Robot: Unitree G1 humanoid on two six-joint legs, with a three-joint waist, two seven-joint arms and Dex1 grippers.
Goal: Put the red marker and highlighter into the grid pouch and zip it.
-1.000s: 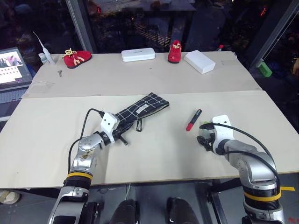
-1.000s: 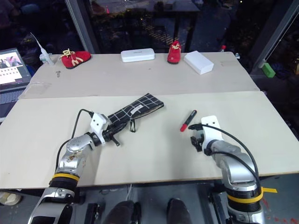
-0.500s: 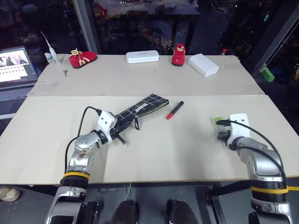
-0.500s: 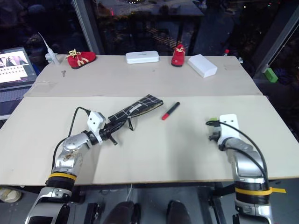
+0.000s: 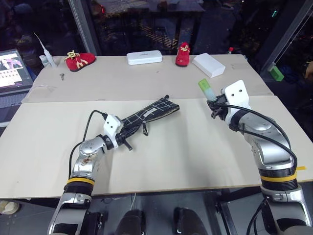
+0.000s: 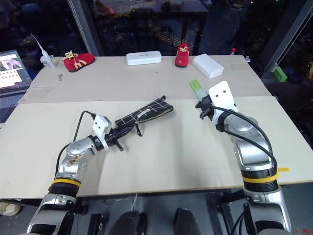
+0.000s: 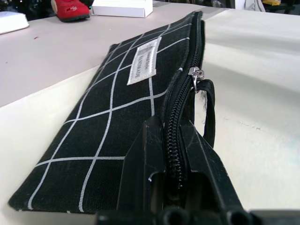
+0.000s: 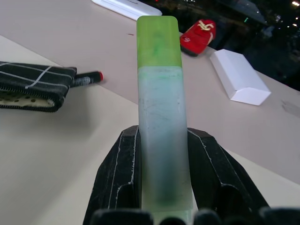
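Observation:
The grid pouch point(image 5: 149, 111) lies slantwise on the table, label up. My left gripper point(image 5: 124, 137) is shut on its near end, the fingers point(image 7: 145, 154) clamping the zipper edge; the zipper pull point(image 7: 198, 74) sits partway along. At the pouch's far end point(image 8: 33, 86) a pale lining shows. The red marker point(image 8: 86, 78) lies just behind that far end, partly hidden by it. Raised above the table on the right, my right gripper point(image 5: 213, 104) is shut on the highlighter point(image 8: 161, 108), whose green cap point(image 5: 203, 84) points away from me.
Along the far edge stand a white hard case point(image 5: 144, 58), a white box point(image 5: 209, 64) and two red shoes point(image 5: 80, 60) point(image 5: 183, 54). A laptop point(image 5: 12, 71) sits at the far left. A seam point(image 5: 88, 100) crosses the table behind the pouch.
My right gripper has risen from the table and moved forward, with the highlighter in it. The red marker, earlier to the right of the pouch, now lies at its far end. The left gripper kept still.

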